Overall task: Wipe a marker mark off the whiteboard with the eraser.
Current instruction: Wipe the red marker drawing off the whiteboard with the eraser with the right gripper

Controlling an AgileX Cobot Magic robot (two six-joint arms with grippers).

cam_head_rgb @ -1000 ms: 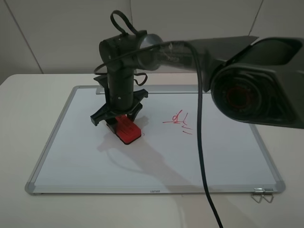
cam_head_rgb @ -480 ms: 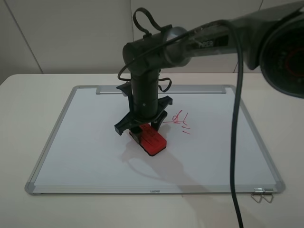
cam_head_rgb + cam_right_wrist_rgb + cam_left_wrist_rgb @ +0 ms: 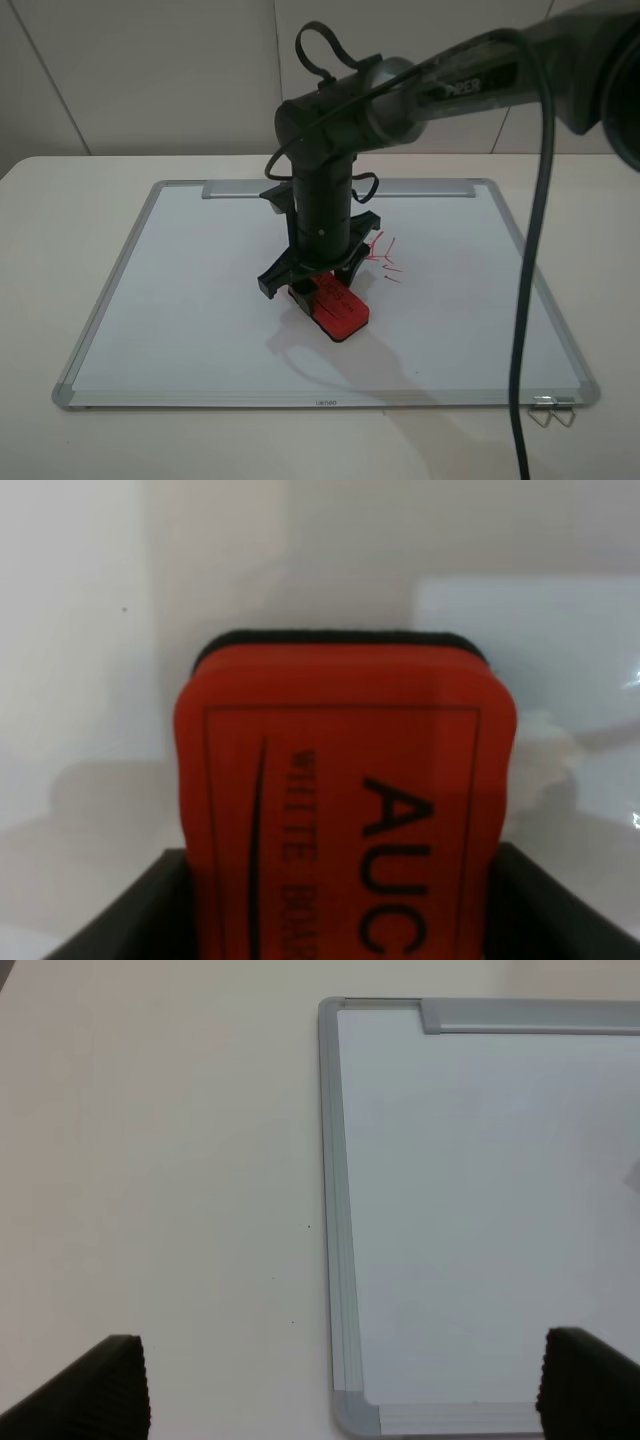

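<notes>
**Eraser Down Mid-Board, Red Scribble Still in Sight**

Start at the left: note the left gripper (image 3: 345, 1395) spread wide above the table (image 3: 150, 1160), beside the left frame of the whiteboard (image 3: 480, 1210), holding nothing. Look across the board's left half and find only clean white, with no zigzag, no pointed loop, no small tick.

Move to the middle and find the right gripper (image 3: 315, 283), extended in from the right, clamped on the eraser (image 3: 338, 310). In the wrist view, see jaws closed against both long sides of the red block, black felt facing the board. Looks set down on the surface, or very nearly so; contact itself not certain.

Just right of that gripper, spot a narrow red scribble (image 3: 384, 252), partly covered by the jaw assembly, close to the eraser yet seemingly untouched by the felt. Most likely the mark asked for, being the only one in view.

Farther right, only bare board, then a small wire clip (image 3: 550, 412) on the table off the near right corner.

Reckon the wiping not yet done, given the red strokes still beside the gripper. Remaining: wipe them off, lift the eraser clear and check the surface beneath.
</notes>
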